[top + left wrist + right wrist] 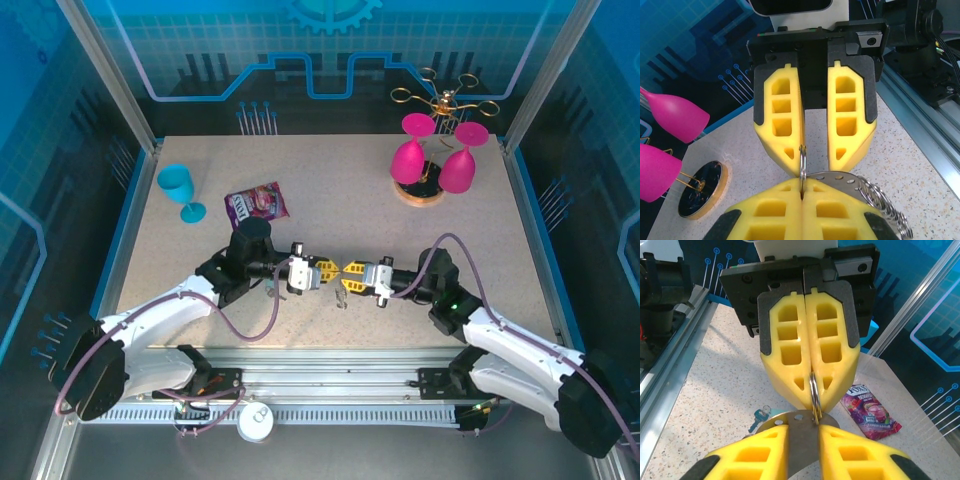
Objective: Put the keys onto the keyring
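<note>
My two grippers meet tip to tip over the middle of the table. The left gripper (pixel 328 272) (pixel 802 189) is shut on the keyring (pixel 802 161) (pixel 814 386), a thin silvery split ring that stands on edge. A flat silvery tag (pixel 840 178) (pixel 803 440) with small holes hangs from the ring, beside a coil of wire links (pixel 886 206). The right gripper (pixel 357 272) (pixel 804 434) has its jaws a little apart, with the ring's far edge against one fingertip (pixel 790 157) and the tag showing through the gap. A small teal-headed key (pixel 760 416) lies on the table below.
A purple snack packet (pixel 257 204) (pixel 871 411) lies left of centre. A teal goblet (pixel 180 190) stands at the back left. Two pink goblets (pixel 435 160) (pixel 670 117) hang on a gold rack with a round base (pixel 702 196). A metal rail (pixel 927 117) lines the near edge.
</note>
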`<state>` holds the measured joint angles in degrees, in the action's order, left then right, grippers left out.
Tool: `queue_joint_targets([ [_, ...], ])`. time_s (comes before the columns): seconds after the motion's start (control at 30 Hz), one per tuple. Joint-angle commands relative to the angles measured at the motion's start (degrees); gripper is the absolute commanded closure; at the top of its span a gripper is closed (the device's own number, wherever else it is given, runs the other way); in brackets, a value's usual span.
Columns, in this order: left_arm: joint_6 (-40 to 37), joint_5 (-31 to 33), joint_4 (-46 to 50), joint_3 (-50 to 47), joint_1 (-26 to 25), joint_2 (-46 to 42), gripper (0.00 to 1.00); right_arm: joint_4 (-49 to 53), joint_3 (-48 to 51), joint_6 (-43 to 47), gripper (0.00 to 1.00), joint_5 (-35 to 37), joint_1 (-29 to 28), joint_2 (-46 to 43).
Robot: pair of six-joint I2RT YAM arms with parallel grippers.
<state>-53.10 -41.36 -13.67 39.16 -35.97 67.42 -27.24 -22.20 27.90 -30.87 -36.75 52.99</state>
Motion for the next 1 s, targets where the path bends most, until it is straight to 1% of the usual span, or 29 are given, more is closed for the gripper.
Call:
queue_joint_targets([
  [0.0,-1.24,-2.14,-1.09,-0.31,-0.22,-0.52,1.0,-4.07,-1.8,-0.71,0.78,-0.63,-1.03,0.49],
  [0.23,-0.87,-2.4,-0.81,-0.35,-0.22,-0.28,1.0,-6.06,-2.1,-1.71,0.8,-1.33,-1.12,1.28],
  [0.37,-0.36,-2.67,-0.88,-0.4,-0.24,-0.06,1.0,-6.56,-2.11,-1.86,0.87,-1.77,-1.19,2.08],
  [0.5,-0.4,-2.31,0.02,-0.22,-0.25,0.16,1.0,-6.78,-2.2,-2.07,0.99,-1.82,-1.38,2.14],
  [0.6,-0.05,-1.19,0.66,-0.22,-0.23,0.08,1.0,-4.85,-2.5,-1.54,1.0,-1.13,-1.39,1.48],
  [0.67,1.11,0.31,0.58,-0.22,-0.23,-0.15,0.85,-0.79,-3.39,-0.42,1.0,-0.16,-1.39,0.76],
  [0.7,1.79,1.0,0.6,-0.14,-0.24,-0.27,0.79,2.59,-4.24,0.72,1.0,0.56,-1.39,0.33],
  [0.73,2.44,1.59,0.86,-0.01,-0.22,-0.51,0.76,6.89,-5.52,1.99,1.0,1.55,-1.48,0.04],
  [0.83,2.52,3.01,4.48,1.33,-0.24,-0.96,0.75,19.97,-9.44,6.42,1.0,4.55,-1.86,-0.13],
  [0.97,1.47,3.9,8.74,2.69,-0.25,-0.97,0.79,31.28,-14.49,10.02,1.0,7.72,-2.94,1.25],
])
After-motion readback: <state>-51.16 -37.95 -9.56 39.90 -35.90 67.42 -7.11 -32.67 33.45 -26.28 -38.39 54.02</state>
